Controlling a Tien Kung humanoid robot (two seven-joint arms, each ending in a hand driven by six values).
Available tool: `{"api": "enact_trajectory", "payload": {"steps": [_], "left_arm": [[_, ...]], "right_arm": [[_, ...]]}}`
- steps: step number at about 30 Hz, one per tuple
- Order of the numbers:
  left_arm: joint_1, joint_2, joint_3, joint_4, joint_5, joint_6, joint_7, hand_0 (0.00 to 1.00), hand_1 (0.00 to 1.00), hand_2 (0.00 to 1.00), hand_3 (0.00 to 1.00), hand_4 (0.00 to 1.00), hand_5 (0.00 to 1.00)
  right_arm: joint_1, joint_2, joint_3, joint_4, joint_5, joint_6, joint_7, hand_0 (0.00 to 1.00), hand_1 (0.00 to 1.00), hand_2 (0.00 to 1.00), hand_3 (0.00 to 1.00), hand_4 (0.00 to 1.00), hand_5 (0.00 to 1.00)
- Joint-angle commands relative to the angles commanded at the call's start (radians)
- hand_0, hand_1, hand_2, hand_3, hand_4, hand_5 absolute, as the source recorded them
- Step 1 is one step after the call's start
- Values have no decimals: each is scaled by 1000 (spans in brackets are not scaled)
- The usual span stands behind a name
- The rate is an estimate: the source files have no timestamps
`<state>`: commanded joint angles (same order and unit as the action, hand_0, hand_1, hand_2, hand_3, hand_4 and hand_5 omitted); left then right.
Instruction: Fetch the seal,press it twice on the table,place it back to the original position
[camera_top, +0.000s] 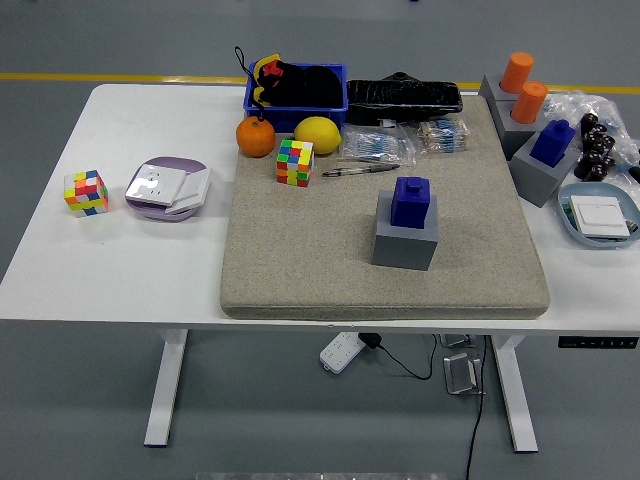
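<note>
My white table (130, 270) fills the view, and neither of my hands shows anywhere over it, so I cannot tell how my fingers stand or whether they hold anything. A large beige mat (330, 255) covers the table's middle and right part; I place everything else from it.

Right of the mat's centre stands a grey block (405, 243), and the blue seal (412, 200) sits upright on top of it. Along the mat's far edge lie a blue bin (297, 100) with a black toy in it and a black wrapped bundle (404, 96). Off the mat's right edge stands a second grey block (540, 172) with its own blue seal, and behind it one bearing two orange cylinders (523, 87). A pale blue dish (598, 216) lies near the mat's right edge. Left of the mat, apart from it, rests a purple plate (167, 188) and, farther left, a colour cube (86, 192). On the mat's far left corner sit another colour cube (295, 162), a lemon (318, 135), an orange (255, 137) and a pen (360, 170).
</note>
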<state>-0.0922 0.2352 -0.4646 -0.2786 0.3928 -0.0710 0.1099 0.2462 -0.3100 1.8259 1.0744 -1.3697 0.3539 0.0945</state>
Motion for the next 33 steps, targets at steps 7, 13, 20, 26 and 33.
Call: {"api": "enact_trajectory", "payload": {"steps": [7,13,20,26,33], "left_arm": [[2,-2,-5,2,-1,-1,-1,812,817,790,842,791,397],[2,-4,-9,2,1,-2,-1,811,816,790,842,791,396],[3,-8,-15,2,2,-1,0,812,817,790,842,791,397],[3,-9,-20,3,3,0,0,812,818,790,842,791,397],[1,-9,-19,3,2,0,0,812,817,790,842,791,396]], "right_arm": [[-2,0,2,4,3,-1,-1,890,796,761,737,907,297],[-3,1,6,5,3,-1,-3,888,788,749,732,901,291],[-5,2,9,9,3,-1,-5,887,784,742,728,899,290],[-6,1,9,10,3,-2,-5,886,782,736,728,895,289],[-6,1,13,10,4,1,-5,886,780,734,726,894,288]]}}
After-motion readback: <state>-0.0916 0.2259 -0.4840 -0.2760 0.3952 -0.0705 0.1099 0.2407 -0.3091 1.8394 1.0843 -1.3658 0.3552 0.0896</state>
